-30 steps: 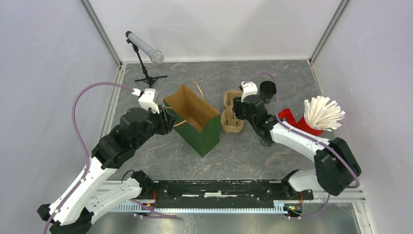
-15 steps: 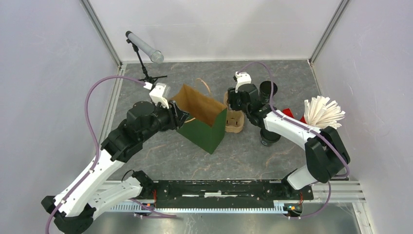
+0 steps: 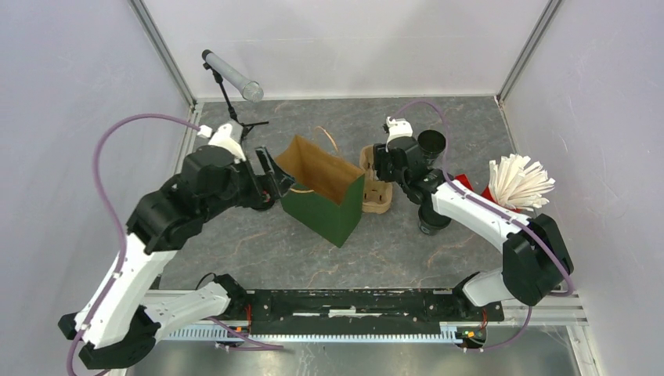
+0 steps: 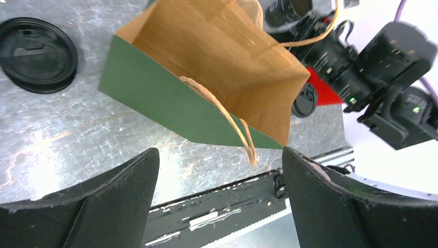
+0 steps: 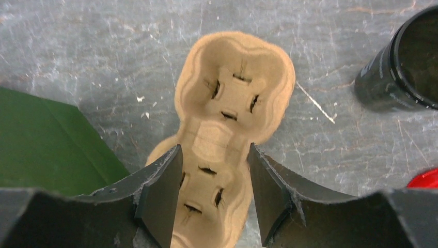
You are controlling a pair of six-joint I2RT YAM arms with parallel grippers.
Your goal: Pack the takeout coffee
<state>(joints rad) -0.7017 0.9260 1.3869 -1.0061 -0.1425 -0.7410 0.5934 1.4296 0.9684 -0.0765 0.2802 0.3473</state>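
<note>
Left claw [image 4: 219, 155] gapes empty at the left side of the green paper bag [image 3: 325, 192]; right claw [image 5: 214, 155], fingers apart, straddles the cardboard tray [image 5: 235, 88] right of the bag; the takeout coffee [image 3: 433, 221] stands on the counter [image 3: 258, 251] farther right

Green paper bag with brown inside [image 3: 321, 215] stands open on the grey marbled counter [image 3: 258, 251] — left hand [image 3: 276, 176] just beside its left rim, fingers spread. Right hand [image 3: 382, 176] is over the brown pulp cup tray [image 3: 377, 202], just right of the bag. Lidless black cup [image 3: 431, 144] sits behind that arm, small black lidded cup [image 3: 433, 221] by its forearm — red holder of white sticks [image 3: 518, 184] far right.
</note>
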